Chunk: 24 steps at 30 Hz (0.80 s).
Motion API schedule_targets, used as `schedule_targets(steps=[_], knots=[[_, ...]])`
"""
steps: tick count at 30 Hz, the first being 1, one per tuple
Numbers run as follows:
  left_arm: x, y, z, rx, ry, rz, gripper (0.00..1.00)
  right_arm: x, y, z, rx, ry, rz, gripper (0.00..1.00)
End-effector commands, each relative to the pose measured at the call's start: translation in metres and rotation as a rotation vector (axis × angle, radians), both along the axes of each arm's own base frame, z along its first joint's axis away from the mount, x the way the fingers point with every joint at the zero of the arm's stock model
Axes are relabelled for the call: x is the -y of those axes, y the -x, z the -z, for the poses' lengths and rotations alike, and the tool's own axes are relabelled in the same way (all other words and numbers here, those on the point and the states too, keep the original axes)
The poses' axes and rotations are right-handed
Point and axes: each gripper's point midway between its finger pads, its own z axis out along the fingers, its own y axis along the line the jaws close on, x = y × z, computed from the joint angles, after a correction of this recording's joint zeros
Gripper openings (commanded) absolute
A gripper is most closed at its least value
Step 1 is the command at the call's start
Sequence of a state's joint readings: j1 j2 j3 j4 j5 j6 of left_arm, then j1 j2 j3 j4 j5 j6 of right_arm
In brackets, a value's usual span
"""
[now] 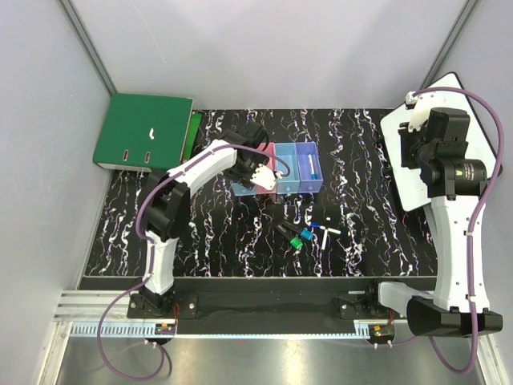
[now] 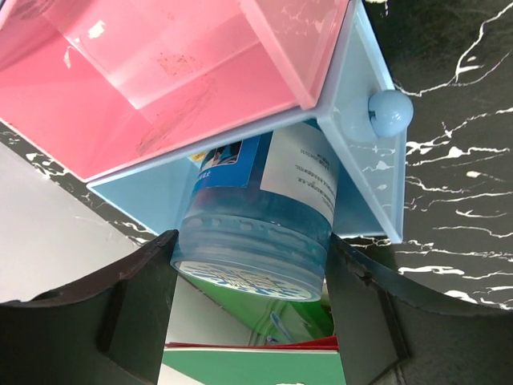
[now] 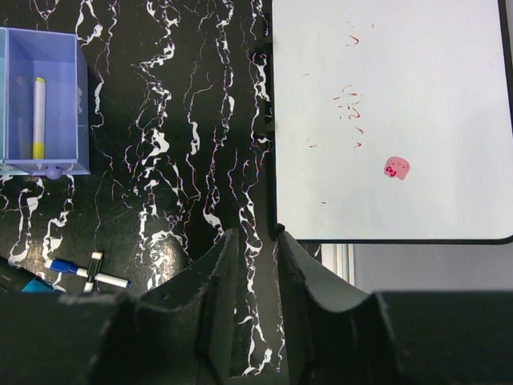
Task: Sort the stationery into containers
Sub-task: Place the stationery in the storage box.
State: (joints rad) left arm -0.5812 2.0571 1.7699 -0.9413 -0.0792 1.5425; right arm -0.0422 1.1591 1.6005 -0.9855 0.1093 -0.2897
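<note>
Left hand (image 2: 250, 242) grips jar at light-blue bin (image 2: 365, 184); right hand (image 3: 256, 237) ajar, empty.

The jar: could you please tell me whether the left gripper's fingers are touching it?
Touching. The left wrist view shows both left gripper fingers pressed against the jar, no gap.

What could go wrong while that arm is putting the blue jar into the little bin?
1. The jar, gripped by the left gripper, looks nearly as wide as the light blue bin. It might catch on a wall, jam halfway, or shove the bin out of place.
2. The markers and pens not yet sorted lie crossed in a small heap, so picking one up may drag or scatter the others.
</note>
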Motion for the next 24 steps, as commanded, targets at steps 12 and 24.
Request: schedule_targets(steps=[12,24], knots=[[0.006,-0.007,-0.01,0.028,0.051,-0.066,0.69,-0.004,0.001,-0.014,0.043,-0.023,-0.013,0.37],[0.007,-0.009,0.009,0.0,0.044,-0.114,0.8,-0.004,0.001,-0.017,0.048,-0.024,-0.017,0.38]])
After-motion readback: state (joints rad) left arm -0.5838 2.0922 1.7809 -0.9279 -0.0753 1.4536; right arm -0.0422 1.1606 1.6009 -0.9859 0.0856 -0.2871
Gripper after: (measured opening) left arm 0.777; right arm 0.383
